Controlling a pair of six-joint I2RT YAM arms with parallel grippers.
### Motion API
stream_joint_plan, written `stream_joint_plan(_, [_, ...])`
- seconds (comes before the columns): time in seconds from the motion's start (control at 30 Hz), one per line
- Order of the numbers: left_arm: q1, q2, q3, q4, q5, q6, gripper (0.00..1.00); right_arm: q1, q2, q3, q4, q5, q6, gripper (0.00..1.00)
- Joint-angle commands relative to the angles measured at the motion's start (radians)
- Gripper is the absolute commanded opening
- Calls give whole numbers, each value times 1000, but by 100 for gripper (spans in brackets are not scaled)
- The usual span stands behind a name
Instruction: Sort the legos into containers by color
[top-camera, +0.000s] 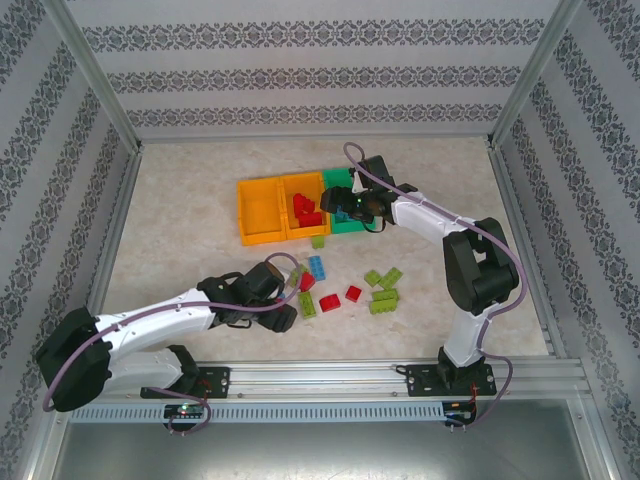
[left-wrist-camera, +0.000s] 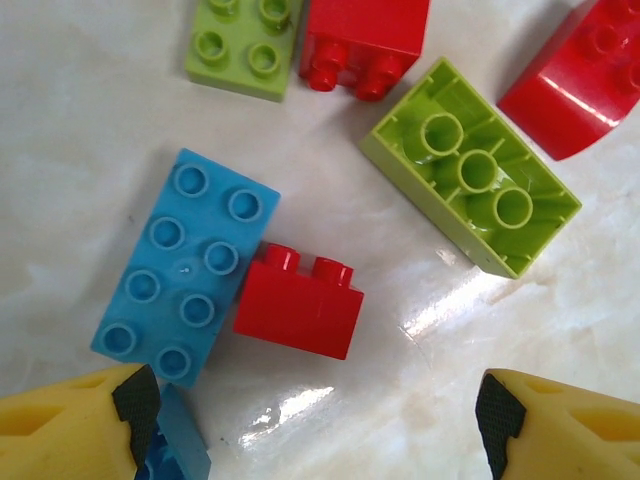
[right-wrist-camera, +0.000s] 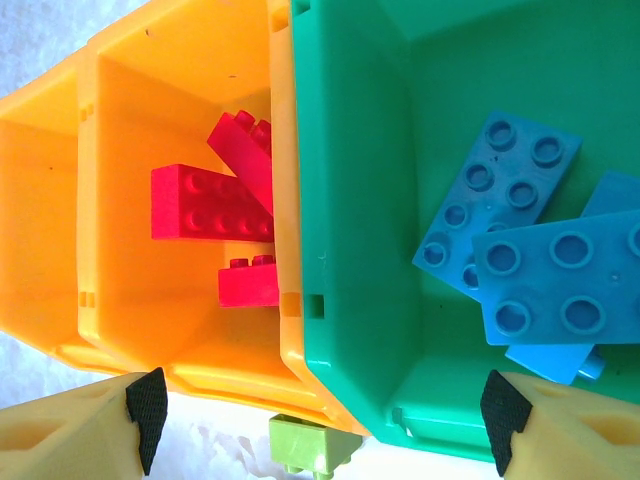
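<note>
Bare table (top-camera: 180, 200) left of and beyond the bins (top-camera: 262, 210). Between the spread fingers of the left gripper (left-wrist-camera: 318, 412), little gap: red brick (left-wrist-camera: 298, 305) touching blue brick (left-wrist-camera: 185, 265), lime brick (left-wrist-camera: 470, 195) just beside. Over the green bin (right-wrist-camera: 350, 200), way barred by the right gripper (right-wrist-camera: 324, 412); blue plates (right-wrist-camera: 510, 220) covering much of its floor.

Three bins stand in a row on the table (top-camera: 200, 200): left bin (top-camera: 258, 215), middle bin (top-camera: 291, 188), right bin (top-camera: 334, 178). Some bricks (right-wrist-camera: 210, 200) lie in the middle bin and overlapping plates (right-wrist-camera: 520, 230) in the right bin, below the right end effector (right-wrist-camera: 320, 420). A single brick (right-wrist-camera: 312, 445) sits on the table just before where those two bins meet. Nearer the arms, loose bricks (top-camera: 383, 290) lie scattered; the left end effector (left-wrist-camera: 320, 410) hangs over a long brick (left-wrist-camera: 185, 265) touching the left side of a small brick (left-wrist-camera: 298, 305).
</note>
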Motion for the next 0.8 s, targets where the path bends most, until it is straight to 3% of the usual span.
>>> stream_joint_plan(0.0, [-25, 28, 43, -18, -32, 46, 83, -11, -36, -15, 7, 7, -4, 85])
stream_joint_plan(0.3, [-40, 105, 69, 5, -23, 73, 76, -13, -39, -21, 7, 5, -4, 85])
stream_joint_plan(0.63, [-57, 154, 90, 14, -73, 88, 74, -20, -42, -33, 9, 4, -2, 85])
stream_joint_plan(0.77, [-63, 169, 92, 17, -74, 93, 67, -24, -47, -36, 9, 4, -2, 85])
